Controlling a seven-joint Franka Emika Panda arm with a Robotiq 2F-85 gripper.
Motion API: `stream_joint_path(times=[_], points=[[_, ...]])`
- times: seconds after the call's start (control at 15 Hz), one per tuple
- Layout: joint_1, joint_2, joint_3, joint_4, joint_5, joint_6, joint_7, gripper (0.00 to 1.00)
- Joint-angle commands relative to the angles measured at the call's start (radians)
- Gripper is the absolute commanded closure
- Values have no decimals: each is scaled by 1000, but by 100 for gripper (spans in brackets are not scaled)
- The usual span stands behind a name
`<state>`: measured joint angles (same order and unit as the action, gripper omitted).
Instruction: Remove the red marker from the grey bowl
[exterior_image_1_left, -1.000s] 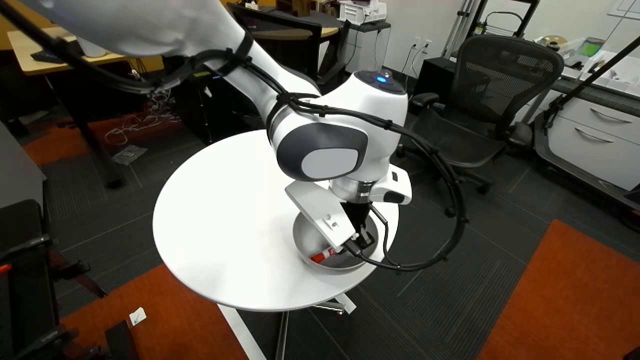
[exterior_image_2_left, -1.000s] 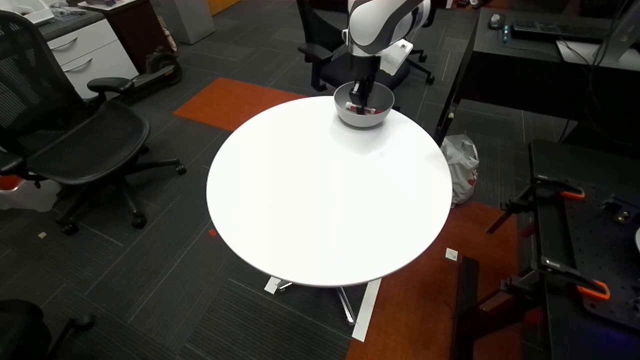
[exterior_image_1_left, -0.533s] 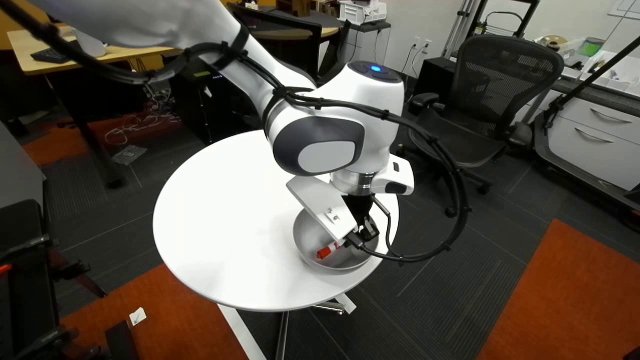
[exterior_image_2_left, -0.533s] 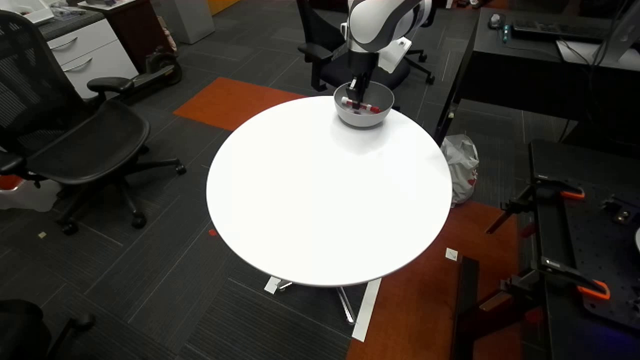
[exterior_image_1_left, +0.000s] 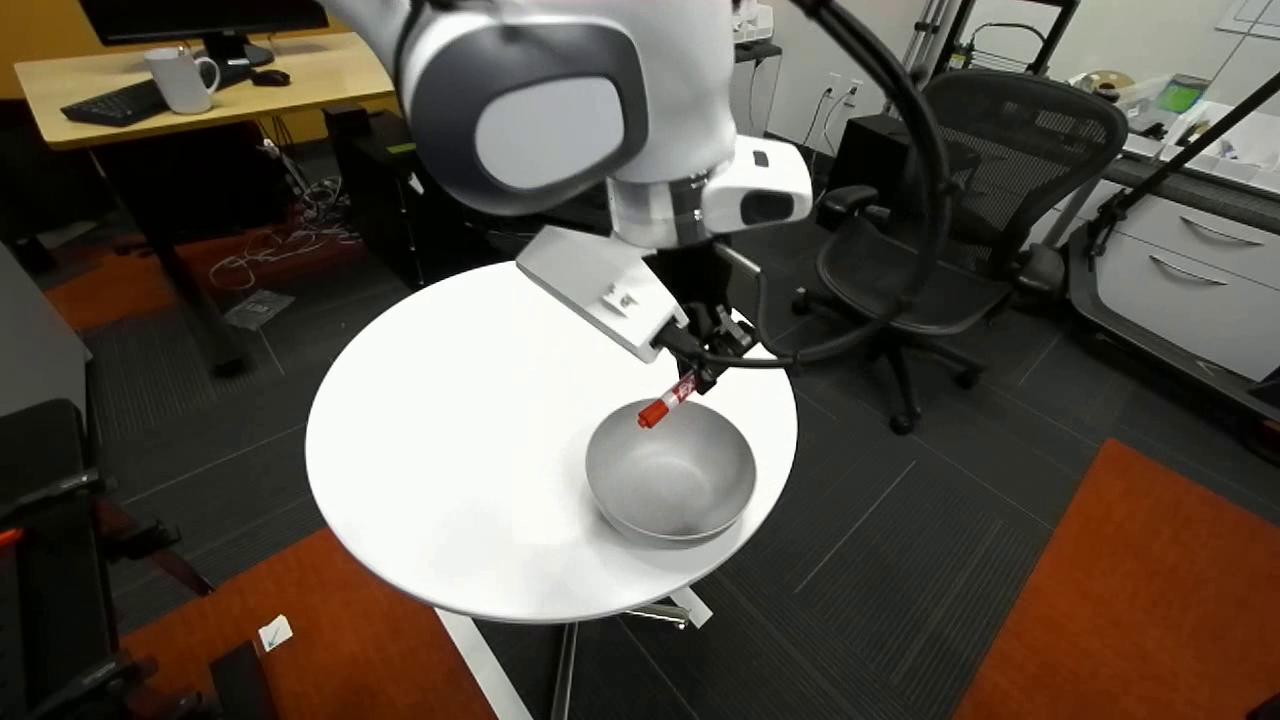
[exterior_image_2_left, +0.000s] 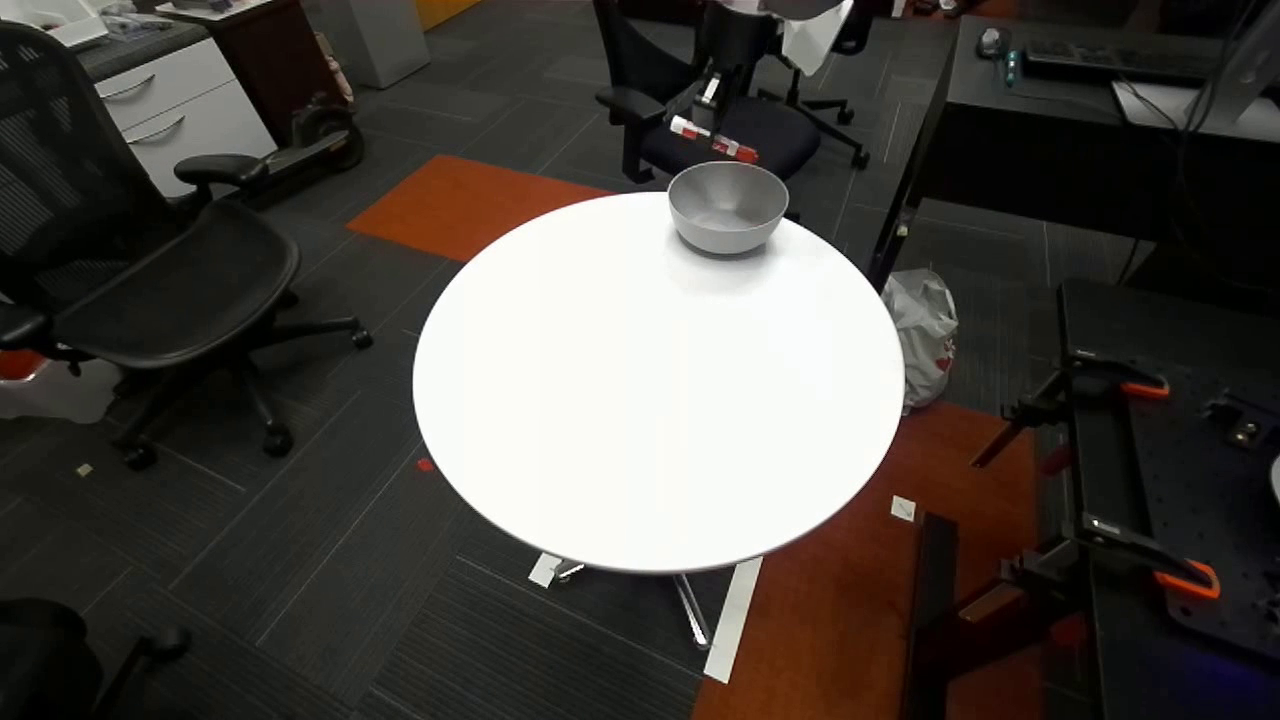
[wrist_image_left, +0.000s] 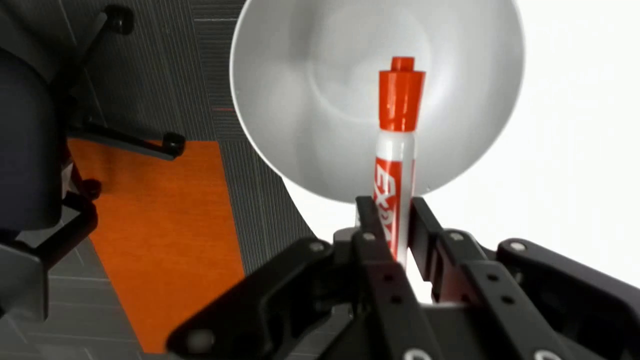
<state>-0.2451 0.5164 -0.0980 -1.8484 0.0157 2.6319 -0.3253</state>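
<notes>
I've got the red marker (wrist_image_left: 395, 150) pinched in my gripper (wrist_image_left: 393, 210) (red cap (wrist_image_left: 401, 100) jutting out), higher than the grey bowl (exterior_image_1_left: 670, 480) standing on the table (exterior_image_2_left: 655, 400)

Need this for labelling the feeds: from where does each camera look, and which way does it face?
In an exterior view: seemingly raised beside the table, facing down across it; cropped arm and claw show.
In an exterior view: also raised, facing down toward the bowl near the table's far edge; mainly the claw shows.
Wrist view: on the arm's end, facing along the claw, past the marker, into the bowl; fingers show.
Shared: table, bowl, marker and claw in both exterior views.
</notes>
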Motion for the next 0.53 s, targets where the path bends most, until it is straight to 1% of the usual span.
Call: stream_joint_path(times=[0.0, 0.2, 0.47], points=[[52, -207, 1, -204, -72, 49, 22, 95], [104, -288, 17, -265, -130, 37, 17, 95], [162, -308, 74, -282, -163, 12, -31, 95]])
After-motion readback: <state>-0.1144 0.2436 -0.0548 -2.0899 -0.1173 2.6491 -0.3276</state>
